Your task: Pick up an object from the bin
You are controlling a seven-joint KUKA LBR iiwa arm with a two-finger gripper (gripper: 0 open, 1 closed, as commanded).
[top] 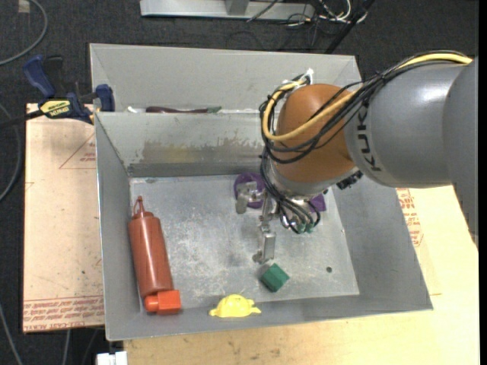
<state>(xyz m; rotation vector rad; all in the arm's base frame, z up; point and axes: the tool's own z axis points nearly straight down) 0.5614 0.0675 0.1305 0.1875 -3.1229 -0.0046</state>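
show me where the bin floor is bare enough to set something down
Bare floor lies between the red bottle and the gripper, and right of the green block. Crowded around the purple thing under the gripper.

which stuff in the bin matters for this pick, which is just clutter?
In play: gripper; green block just below it, likeliest target; bin.
Lying about: red bottle at left; yellow piece at front; purple thing partly under the wrist.

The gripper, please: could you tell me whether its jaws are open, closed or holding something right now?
Gripper: jaws open, nothing between them; a green block lies just beyond one tip.
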